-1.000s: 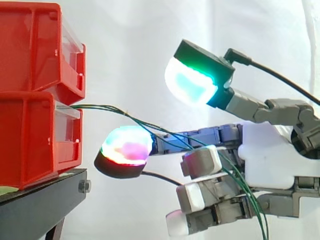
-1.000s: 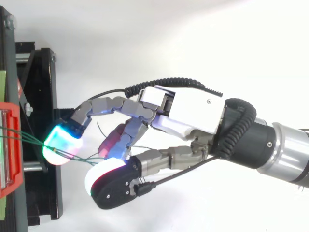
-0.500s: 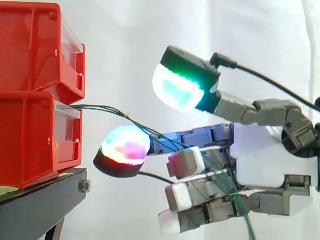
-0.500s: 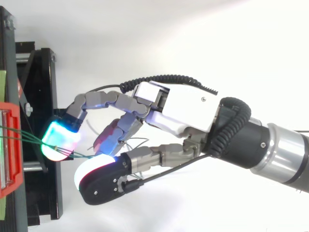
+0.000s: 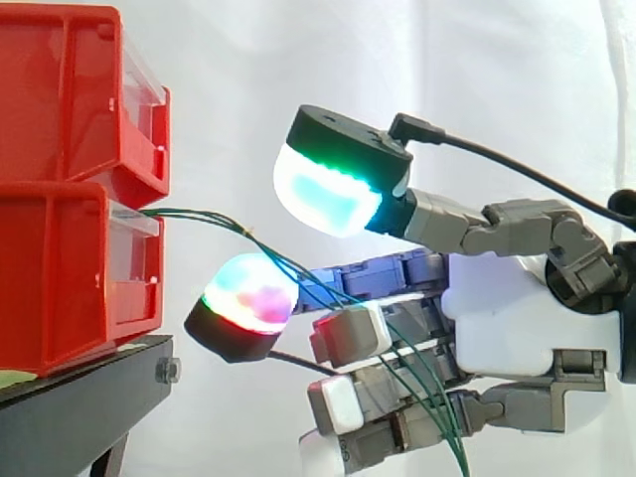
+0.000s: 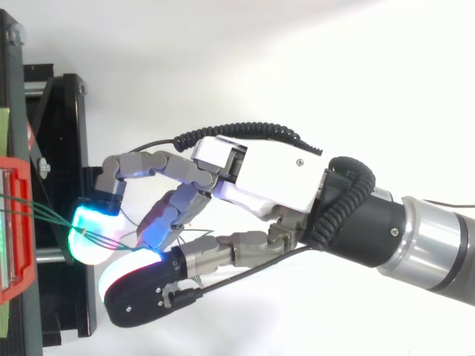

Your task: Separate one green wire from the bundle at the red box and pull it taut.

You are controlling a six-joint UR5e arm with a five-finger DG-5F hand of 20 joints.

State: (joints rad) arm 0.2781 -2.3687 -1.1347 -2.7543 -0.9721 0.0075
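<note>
A bundle of thin green wires (image 5: 214, 216) comes out of the lower red box (image 5: 70, 278) and runs down to the right, across the hand (image 5: 507, 318). The wires pass over the lower glowing pink-green pad (image 5: 248, 298) and between the grey fingers below. A green-white pad (image 5: 323, 194) hovers above the wires, apart from the lower pad. In the top view the hand (image 6: 267, 174) reaches left, and the wires (image 6: 44, 215) fan out from the red box (image 6: 18, 230) to the cyan pad (image 6: 93, 237). The hand is open, with no wire pinched.
A second red box (image 5: 70, 99) is stacked on the lower one. Both rest on a black stand (image 5: 79, 397) at the left, with a white curtain behind. The stand's frame (image 6: 63, 148) lies just left of the fingertips.
The hand has moved left toward the red boxes. Its upper pad now sits closer to the box and over the wires; the fingers stay spread.
</note>
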